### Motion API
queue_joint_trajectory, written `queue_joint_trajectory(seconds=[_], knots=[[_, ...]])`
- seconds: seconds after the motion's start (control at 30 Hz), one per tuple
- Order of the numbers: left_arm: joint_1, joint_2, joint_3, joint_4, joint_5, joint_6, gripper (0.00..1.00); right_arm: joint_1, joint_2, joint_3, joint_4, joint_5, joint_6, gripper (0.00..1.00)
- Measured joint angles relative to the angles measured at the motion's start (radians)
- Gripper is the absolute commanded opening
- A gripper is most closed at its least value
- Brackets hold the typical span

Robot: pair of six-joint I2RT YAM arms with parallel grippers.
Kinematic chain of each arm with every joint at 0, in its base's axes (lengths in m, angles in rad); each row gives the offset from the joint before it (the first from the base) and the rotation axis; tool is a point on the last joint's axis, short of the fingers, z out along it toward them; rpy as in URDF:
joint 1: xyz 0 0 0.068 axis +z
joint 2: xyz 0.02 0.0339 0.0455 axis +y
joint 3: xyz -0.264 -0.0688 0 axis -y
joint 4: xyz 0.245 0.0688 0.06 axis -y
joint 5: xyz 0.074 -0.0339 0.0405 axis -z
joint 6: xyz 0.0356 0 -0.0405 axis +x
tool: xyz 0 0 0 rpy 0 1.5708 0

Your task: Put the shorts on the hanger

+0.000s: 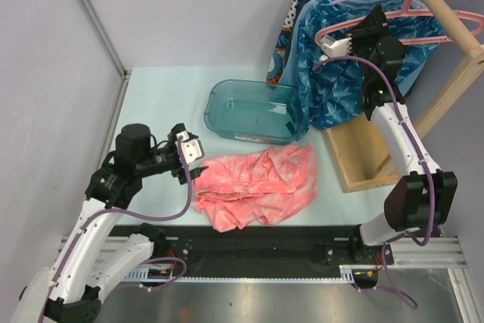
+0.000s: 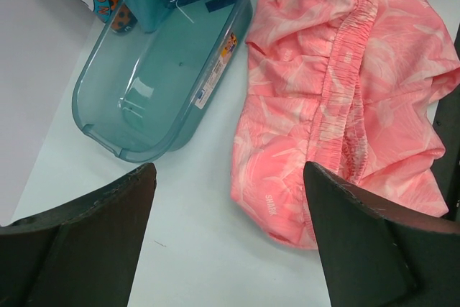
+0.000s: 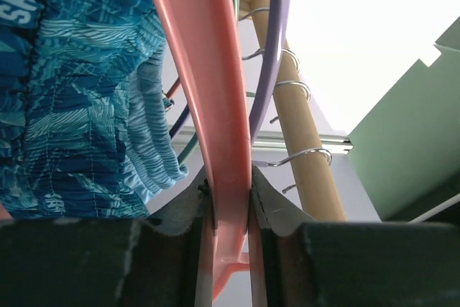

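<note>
Both mine: right end effector (image 3: 230, 190) pinches thin glossy hanger (image 3: 203, 70) amid blue garments (image 3: 72, 106); left end effector (image 1: 190, 148) gapes by crumpled shorts (image 1: 257, 183).

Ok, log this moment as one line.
left gripper: open, over shorts edge | right gripper: shut on hanger by rail | shorts: crumpled on table, not yet hung

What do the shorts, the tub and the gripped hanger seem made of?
Shorts: soft matte fabric, creased, with gathered waistband. Tub: see-through teal plastic with glossy glints. Hanger in the right pincer: likely smooth pink plastic, slight sheen.
</note>
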Motion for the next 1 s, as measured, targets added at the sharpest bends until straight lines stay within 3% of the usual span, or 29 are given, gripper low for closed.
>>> queue_joint_trajectory(seconds=[0.3, 0.53, 0.73, 1.0], knots=[[0.0, 0.001, 0.0, 0.0, -0.015, 0.018, 0.88, 0.025, 0.002, 0.009, 0.0, -0.018, -0.016, 0.0], [0.0, 0.003, 0.002, -0.001, -0.015, 0.018, 0.89, 0.157, -0.016, 0.01, -0.001, -0.007, -0.017, 0.0], [0.0, 0.003, 0.007, -0.026, -0.007, 0.018, 0.91, 0.351, -0.056, 0.009, -0.06, 0.138, -0.005, 0.0], [0.0, -0.033, 0.01, -0.058, 0.038, -0.071, 0.91, 0.792, -0.169, -0.092, -0.328, 0.467, 0.223, 0.0]])
